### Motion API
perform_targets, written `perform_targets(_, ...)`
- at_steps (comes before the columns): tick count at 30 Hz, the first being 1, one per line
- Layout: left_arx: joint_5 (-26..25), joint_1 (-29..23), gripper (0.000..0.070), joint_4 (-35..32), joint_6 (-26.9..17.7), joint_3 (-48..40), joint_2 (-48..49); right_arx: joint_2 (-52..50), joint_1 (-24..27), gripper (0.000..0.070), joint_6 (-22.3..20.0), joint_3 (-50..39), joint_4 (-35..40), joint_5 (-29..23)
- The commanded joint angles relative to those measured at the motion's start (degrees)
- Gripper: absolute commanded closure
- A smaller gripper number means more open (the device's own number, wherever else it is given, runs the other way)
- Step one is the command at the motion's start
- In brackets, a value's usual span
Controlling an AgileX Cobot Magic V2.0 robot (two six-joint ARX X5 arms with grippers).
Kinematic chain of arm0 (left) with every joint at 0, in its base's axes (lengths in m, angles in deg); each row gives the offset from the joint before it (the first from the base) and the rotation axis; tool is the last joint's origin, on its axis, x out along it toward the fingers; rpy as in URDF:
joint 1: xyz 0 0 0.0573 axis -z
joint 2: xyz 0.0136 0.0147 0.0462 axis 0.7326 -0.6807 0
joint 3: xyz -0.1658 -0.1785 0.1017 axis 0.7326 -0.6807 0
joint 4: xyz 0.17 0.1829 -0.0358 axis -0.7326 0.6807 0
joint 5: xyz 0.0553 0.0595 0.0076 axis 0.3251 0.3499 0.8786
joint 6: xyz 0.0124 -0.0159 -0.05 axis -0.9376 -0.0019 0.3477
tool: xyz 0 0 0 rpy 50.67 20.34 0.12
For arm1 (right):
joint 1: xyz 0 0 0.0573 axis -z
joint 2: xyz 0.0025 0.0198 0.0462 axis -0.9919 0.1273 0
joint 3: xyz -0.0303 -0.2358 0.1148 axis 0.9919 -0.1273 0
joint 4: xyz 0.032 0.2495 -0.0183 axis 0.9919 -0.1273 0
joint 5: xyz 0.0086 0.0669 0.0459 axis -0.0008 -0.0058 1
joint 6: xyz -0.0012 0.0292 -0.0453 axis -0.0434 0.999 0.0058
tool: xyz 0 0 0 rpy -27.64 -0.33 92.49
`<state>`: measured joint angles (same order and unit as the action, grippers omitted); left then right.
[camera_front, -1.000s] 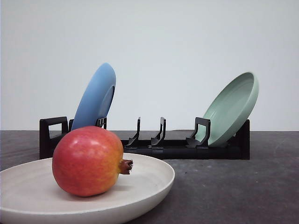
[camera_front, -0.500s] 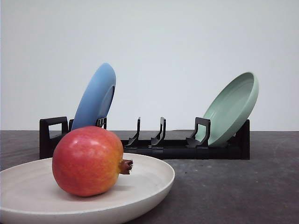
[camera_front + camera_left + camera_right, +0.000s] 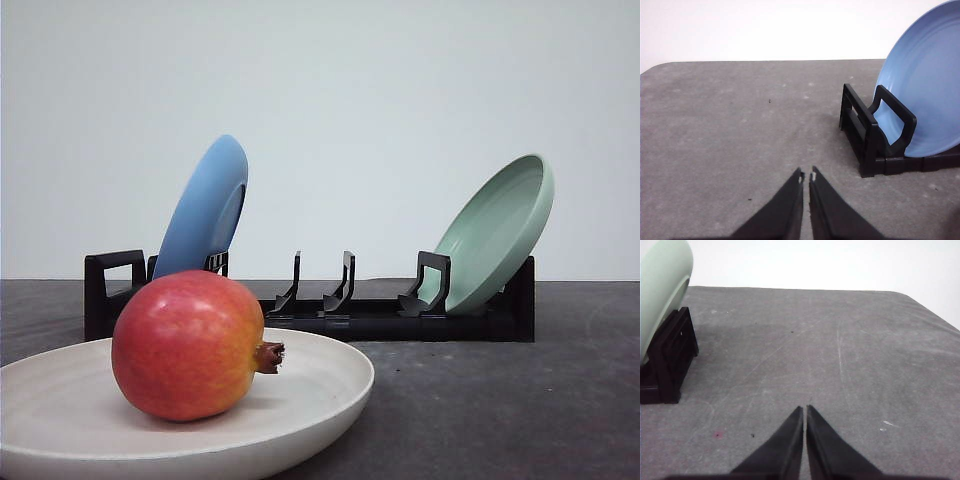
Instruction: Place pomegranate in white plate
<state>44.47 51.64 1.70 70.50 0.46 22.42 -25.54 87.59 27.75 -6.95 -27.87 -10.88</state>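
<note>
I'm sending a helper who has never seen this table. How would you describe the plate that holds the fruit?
Start at the black rack across the back of the table. Nearer the camera, on the left, lies the white plate with the pomegranate in it. Unlike the blue plate and green plate, which stand in the rack, it lies flat.

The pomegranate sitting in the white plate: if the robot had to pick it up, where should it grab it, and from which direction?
Probably from above, closing across the widest part of the pomegranate. It lies on its side in the white plate, its brown crown pointing right, so the smooth front and back flanks are free. The plate's raised rim would hinder a low sideways approach.
</note>
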Motion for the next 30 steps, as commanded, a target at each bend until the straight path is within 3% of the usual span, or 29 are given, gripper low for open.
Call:
perform_targets(1,-0.1,0.0,0.07,-0.6,0.2,-0.5,0.1,0.0,0.1,0.0694,-0.4,-0.2,0.6,0.0)
perform_targets(30,-0.1,0.0,0.07,-0.6,0.2,-0.5,0.1,0.0,0.1,0.0694,-0.4,-0.2,0.6,0.0)
